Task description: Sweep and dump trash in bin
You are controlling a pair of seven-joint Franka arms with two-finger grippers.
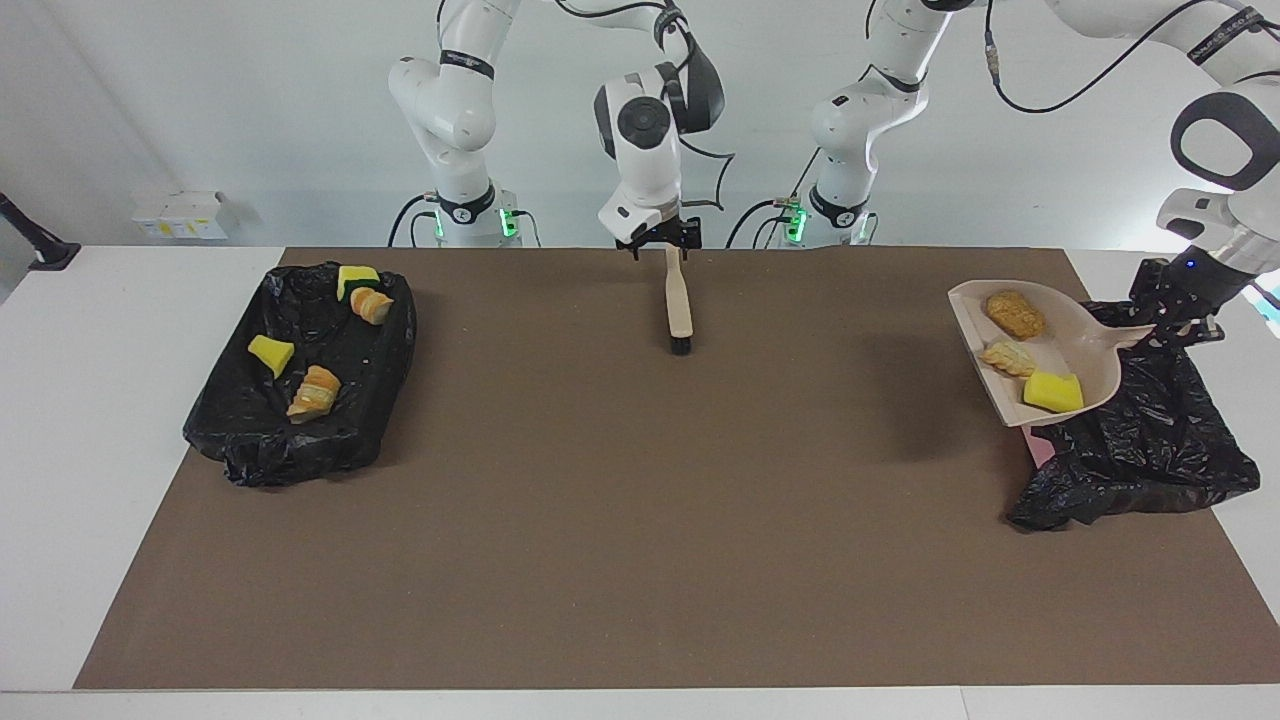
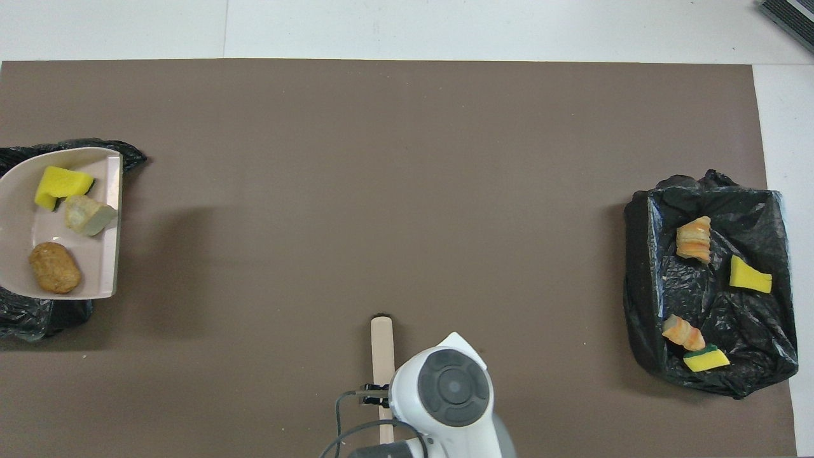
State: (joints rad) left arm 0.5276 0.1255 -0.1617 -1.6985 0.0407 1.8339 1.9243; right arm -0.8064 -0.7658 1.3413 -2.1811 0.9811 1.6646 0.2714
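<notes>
Brown tabletop (image 1: 600, 520): left gripper (image 1: 1172, 322) clamps beige plastic dustpan (image 1: 1075, 345) over black-lined bin (image 1: 1150, 450); right gripper (image 1: 661, 238) spread above wooden brush (image 1: 679, 300).

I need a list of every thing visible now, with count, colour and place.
dustpan: 1, beige, raised over the left arm's bin
trash in dustpan: 3, yellow and golden-brown
trash in bin: 4, yellow and orange-brown, right arm's end
bins: 2, black, one at each end of the mat
brush: 1, beige, lying on mat near robots
mat: 1, brown, covers table
left gripper: shut on dustpan handle
right gripper: open, at brush handle's end
</notes>
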